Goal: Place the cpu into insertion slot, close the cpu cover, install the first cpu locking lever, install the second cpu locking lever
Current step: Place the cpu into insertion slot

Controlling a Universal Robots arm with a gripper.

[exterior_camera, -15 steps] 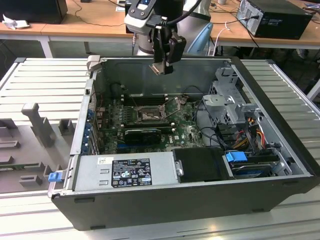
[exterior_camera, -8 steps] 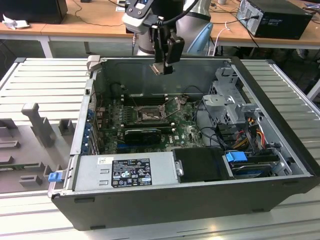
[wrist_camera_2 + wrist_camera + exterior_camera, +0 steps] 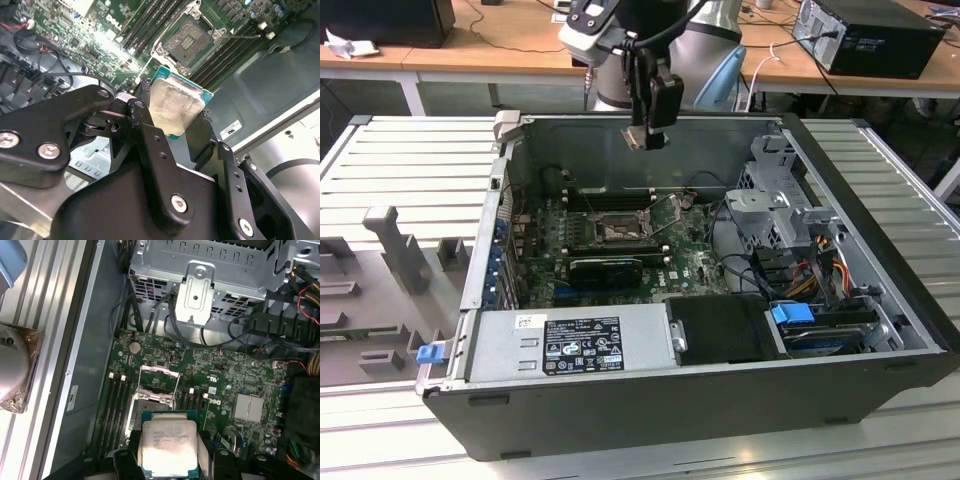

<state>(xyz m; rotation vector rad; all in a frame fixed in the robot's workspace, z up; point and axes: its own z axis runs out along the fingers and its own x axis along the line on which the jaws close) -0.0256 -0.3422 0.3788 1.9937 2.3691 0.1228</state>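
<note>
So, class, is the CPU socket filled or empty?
Empty: the insertion slot has a bare contact field; the cpu is clamped in the gripper, well above it.

Gripper [image 3: 169, 452] clasps the cpu [image 3: 169, 437] — insertion slot [image 3: 151, 406] lies uncovered.

The table [image 3: 410, 160] I work over is a wide top of pale ribbed metal slats; the same slats [image 3: 55, 285] appear in the first wrist view. An open computer case [image 3: 620, 400] lies flat on it, filling the middle and the exterior view's right. On the exterior view's left, just beside the case, a grey moulded tray [image 3: 360, 330] rests on the slats with a grey upright block [image 3: 395, 245] standing in it. Far behind, wooden benches [image 3: 500, 55] carry a black box [image 3: 870, 35] on the right, another black box [image 3: 390, 20] on the left, and crumpled white paper [image 3: 345, 45].
</note>
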